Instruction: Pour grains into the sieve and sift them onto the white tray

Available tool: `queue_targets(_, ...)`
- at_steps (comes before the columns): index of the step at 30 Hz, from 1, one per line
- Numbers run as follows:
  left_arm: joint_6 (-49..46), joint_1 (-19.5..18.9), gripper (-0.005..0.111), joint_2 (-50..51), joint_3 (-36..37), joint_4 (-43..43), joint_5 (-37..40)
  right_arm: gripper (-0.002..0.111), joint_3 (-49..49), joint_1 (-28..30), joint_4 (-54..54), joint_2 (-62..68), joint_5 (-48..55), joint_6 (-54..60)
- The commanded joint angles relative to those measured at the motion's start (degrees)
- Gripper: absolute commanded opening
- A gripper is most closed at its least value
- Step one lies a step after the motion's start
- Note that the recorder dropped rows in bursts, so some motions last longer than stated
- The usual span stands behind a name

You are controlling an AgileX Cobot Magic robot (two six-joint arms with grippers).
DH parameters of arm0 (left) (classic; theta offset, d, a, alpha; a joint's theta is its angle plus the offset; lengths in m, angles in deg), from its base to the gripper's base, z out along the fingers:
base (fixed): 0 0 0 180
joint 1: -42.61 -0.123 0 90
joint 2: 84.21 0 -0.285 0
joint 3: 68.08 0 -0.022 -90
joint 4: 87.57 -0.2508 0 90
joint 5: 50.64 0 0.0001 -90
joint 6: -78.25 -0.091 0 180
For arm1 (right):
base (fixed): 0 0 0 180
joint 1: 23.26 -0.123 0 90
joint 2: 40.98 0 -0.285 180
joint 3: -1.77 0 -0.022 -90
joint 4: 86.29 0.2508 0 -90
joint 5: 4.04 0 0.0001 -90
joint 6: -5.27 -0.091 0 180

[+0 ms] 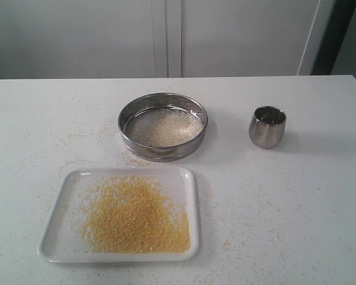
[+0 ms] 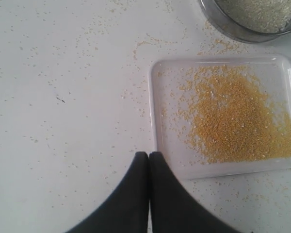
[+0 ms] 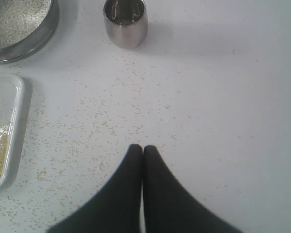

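Note:
The round steel sieve (image 1: 162, 126) stands on the table behind the white tray (image 1: 59, 237), with pale whitish grains (image 1: 166, 128) lying on its mesh. Golden-yellow grains (image 1: 136, 217) lie heaped on the tray. Neither arm shows in the exterior view. In the left wrist view, my left gripper (image 2: 148, 154) is shut and empty, above the table at the edge of the tray (image 2: 160, 145), with the sieve (image 2: 242, 29) beyond it. My right gripper (image 3: 142, 147) is shut and empty over bare table, apart from the sieve (image 3: 39, 36) and the tray (image 3: 17, 126).
A small rounded steel cup (image 1: 267, 126) stands upright to the right of the sieve, also seen as the cup (image 3: 126, 24) in the right wrist view. Loose grains are scattered over the white tabletop (image 1: 285, 208). A pale wall rises behind the table.

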Motion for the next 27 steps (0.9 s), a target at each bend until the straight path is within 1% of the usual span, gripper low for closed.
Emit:
queue_targets(1, -0.1, -0.1, 0.000, -4.9, 2.2, 0.6, 0.3, 0.000, -0.2, 0.4, 0.0, -0.3, -0.7, 0.0)
queue_targets(13, -0.2, -0.1, 0.000, -11.5, 8.5, 0.6, -0.5, 0.000, -0.2, 0.4, 0.0, -0.3, -0.7, 0.0)
queue_targets(22, -0.5, -0.1, 0.000, -12.0, 9.5, 0.6, -1.6, 0.000, -0.2, 0.4, 0.0, -0.3, -0.7, 0.0)
queue_targets(24, -1.1, -0.1, 0.000, -13.2, 9.5, 0.6, -1.8, 0.000, -0.2, 0.4, 0.0, -0.3, -0.7, 0.0)
queue_targets(27, -1.5, -0.1, 0.000, -17.9, 9.8, 0.6, -1.8, 0.000, -0.2, 0.4, 0.0, -0.3, -0.7, 0.0)
